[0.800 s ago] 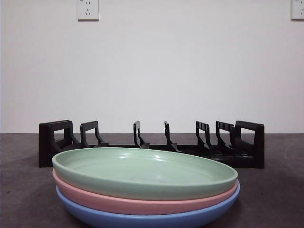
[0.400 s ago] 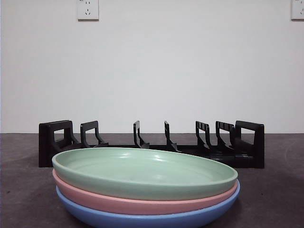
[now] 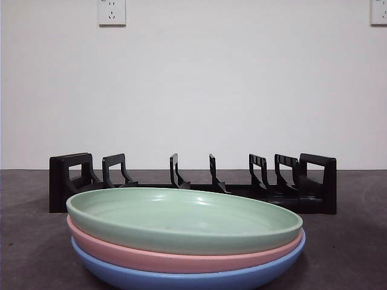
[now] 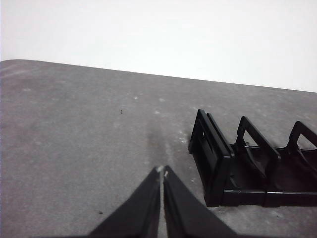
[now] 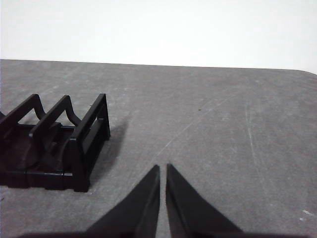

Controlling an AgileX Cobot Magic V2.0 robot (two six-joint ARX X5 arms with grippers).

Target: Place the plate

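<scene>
The green plate, pink plate and blue plate look like glazed ceramic, smooth with a soft satin sheen. The black rack looks like moulded plastic, smooth and faintly glossy at its edges. The grey tabletop is matt, slightly rough, speckled and scuffed. The wall is plain matt white.

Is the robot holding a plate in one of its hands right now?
No. The left hand and the right hand are both shut on nothing, above bare table. The green plate sits untouched on top of the stack.
</scene>
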